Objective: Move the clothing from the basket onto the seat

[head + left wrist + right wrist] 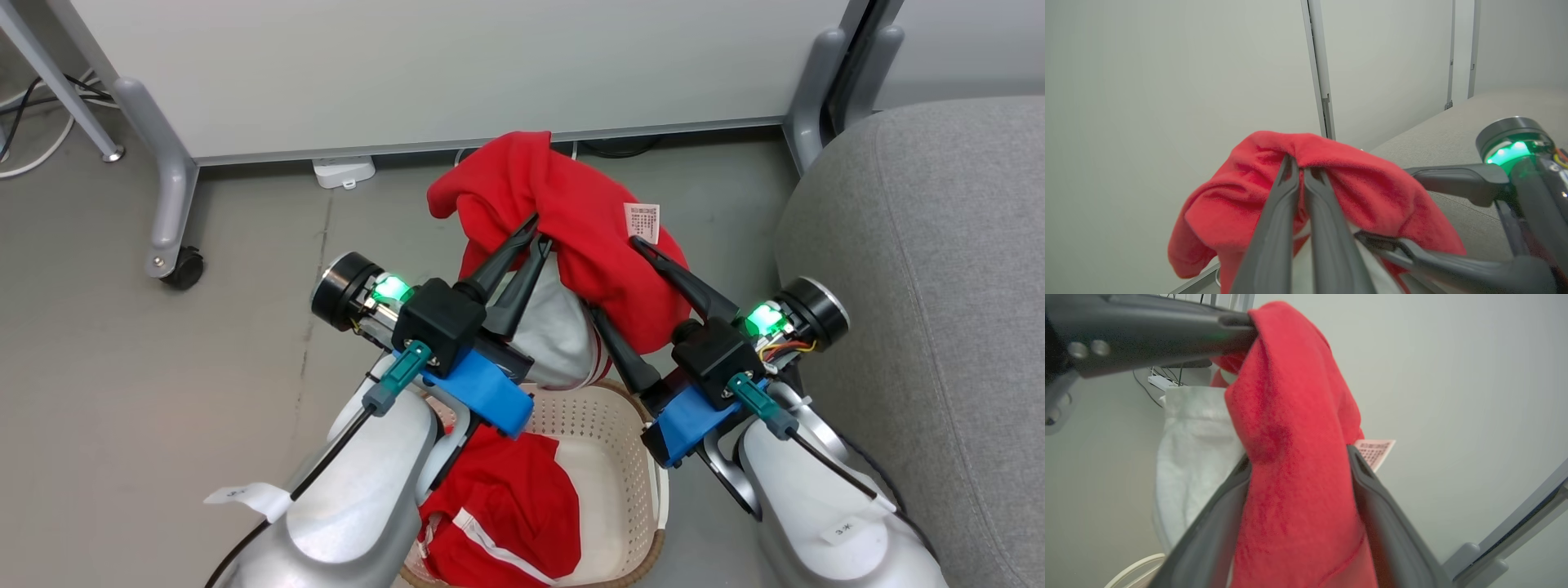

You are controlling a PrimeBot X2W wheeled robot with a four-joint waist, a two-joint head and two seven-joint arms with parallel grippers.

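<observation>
Aloft, clothing (571,196) tight in left gripper (540,230), also inside wide-spread right gripper (614,278).

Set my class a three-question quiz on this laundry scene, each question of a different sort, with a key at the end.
1. True or false: the left gripper is shut on the clothing.
2. Pick one. The right gripper is: A) shut, holding nothing; B) open, with red fabric hanging between its jaws; C) shut on the fabric.
3. In the head view, on which side of the basket is the seat?

Key: 1 true; 2 B; 3 the right.
</observation>
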